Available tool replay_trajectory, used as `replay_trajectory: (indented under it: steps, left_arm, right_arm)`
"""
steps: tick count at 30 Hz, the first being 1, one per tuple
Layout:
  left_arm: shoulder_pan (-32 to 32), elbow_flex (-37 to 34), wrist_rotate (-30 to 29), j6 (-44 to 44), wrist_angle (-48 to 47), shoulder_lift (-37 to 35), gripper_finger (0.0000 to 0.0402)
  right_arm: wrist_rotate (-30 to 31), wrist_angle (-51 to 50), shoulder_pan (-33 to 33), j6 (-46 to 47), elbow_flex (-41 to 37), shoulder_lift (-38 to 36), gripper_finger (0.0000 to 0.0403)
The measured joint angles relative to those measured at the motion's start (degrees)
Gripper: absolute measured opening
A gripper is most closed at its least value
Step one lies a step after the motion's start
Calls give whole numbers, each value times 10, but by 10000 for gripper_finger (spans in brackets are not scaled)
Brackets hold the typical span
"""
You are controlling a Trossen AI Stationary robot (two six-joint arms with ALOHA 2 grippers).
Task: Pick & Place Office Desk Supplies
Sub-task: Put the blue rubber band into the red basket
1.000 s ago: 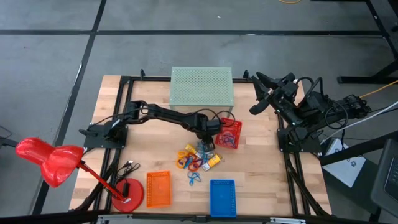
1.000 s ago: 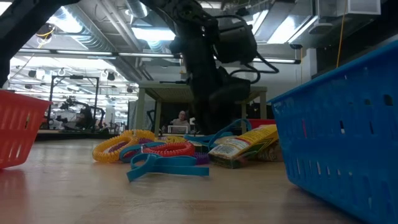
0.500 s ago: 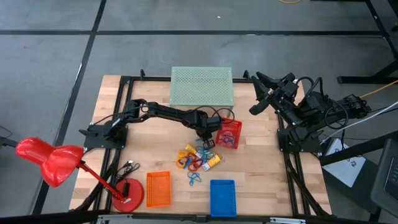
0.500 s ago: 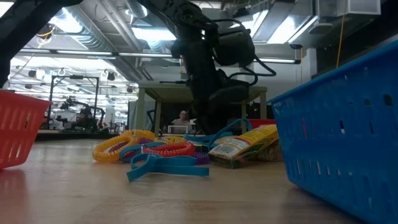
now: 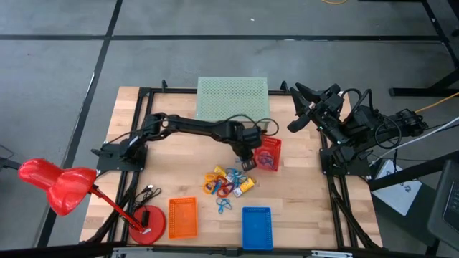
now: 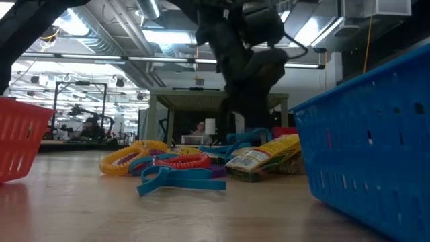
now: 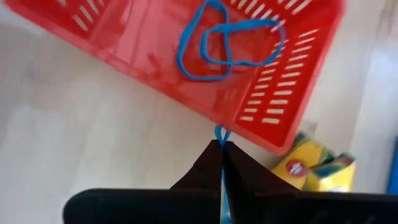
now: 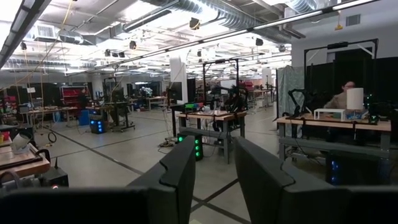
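The office desk supplies [image 5: 228,183] lie in a loose pile at mid-table: blue rubber bands, coloured rings and yellow-and-silver boxes [image 6: 265,156]. A red basket [image 5: 268,153] stands just beyond the pile with blue rubber bands inside. My left gripper [image 5: 248,162] hangs between the pile and this basket, shut on a blue rubber band. My right gripper [image 5: 295,107] is raised at the far right, open and holding nothing [image 8: 214,168]. My left gripper pinches a blue rubber band between its two fingertips [image 7: 208,163]. A small loop end [image 7: 221,132] sticks out past the tips, and more blue shows farther back between the fingers. The fingers slant down from above, just outside the red basket's wall. The rubber band's lower part is hidden.
An orange basket [image 5: 182,217] and a blue basket [image 5: 257,227] stand near the front edge. A green perforated box [image 5: 232,99] sits at the far edge. A red desk lamp [image 5: 57,186] stands at the front left corner, with a black cable [image 5: 147,192] beside it.
My left gripper has risen from the pile and shifted a little toward the table's right edge, nearer the red basket, and it points less steeply down. The pile on the table looks unmoved.
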Motion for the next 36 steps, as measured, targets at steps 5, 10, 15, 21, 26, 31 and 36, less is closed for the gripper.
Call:
replay_trajectory:
  steps: [5,10,15,21,26,31,36]
  left_arm:
    - [0,29,-5,18,-49,0,2]
    - [0,34,-5,32,-94,-1,3]
    - [0,34,-4,36,-97,-1,3]
    - [-2,83,28,24,-57,-5,3]
    - [-1,125,28,31,-34,-6,3]
    - [8,120,30,53,56,2,3]
    - [19,117,64,48,137,37,3]
  right_arm:
    - [0,0,0,0,0,0,114]
    - [0,0,0,0,0,0,114]
    - [0,0,0,0,0,0,114]
    - [0,0,0,-1,0,0,114]
    - [-2,0,0,-2,0,0,114]
    - [-3,0,0,-2,0,0,114]
    - [-3,0,0,-2,0,0,114]
